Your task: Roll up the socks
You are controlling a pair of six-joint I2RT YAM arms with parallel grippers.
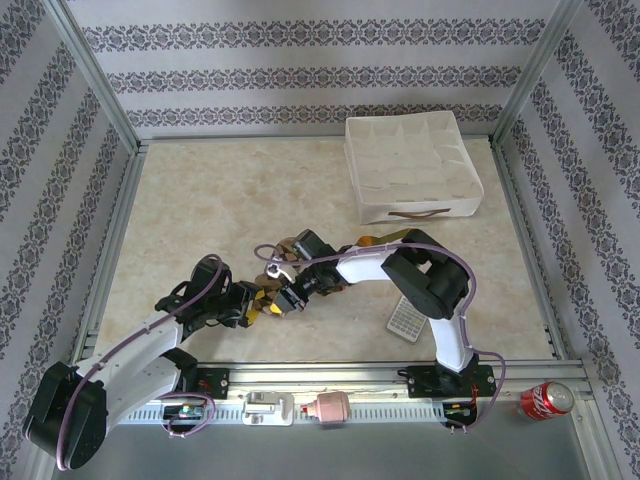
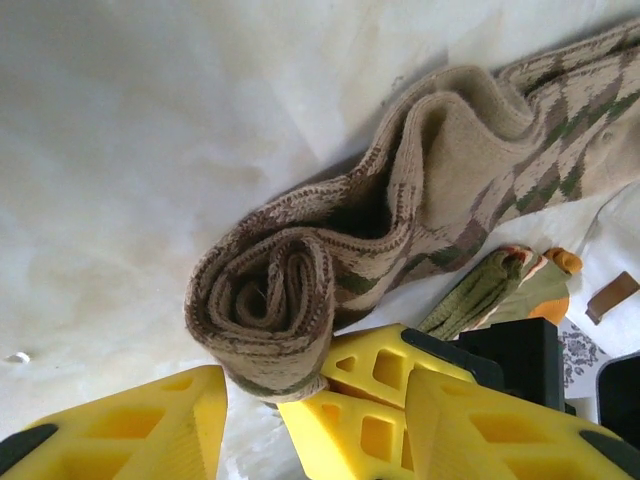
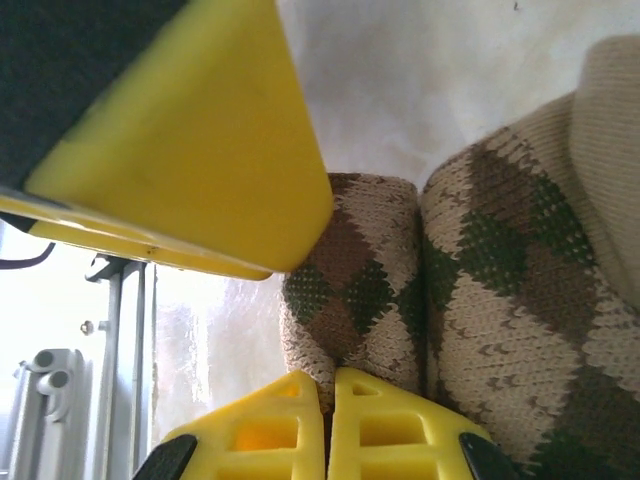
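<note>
Left end effector (image 2: 318,380) half open astride the rolled end of the argyle sock (image 2: 270,300); right end effector (image 3: 330,385), closed empty, presses it, likely preventing unrolling.

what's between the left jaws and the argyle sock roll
Nothing visible: the sock roll sits right at the tips of the left gripper's jaws. The shut right gripper noses into the same gap, beside the roll.
</note>
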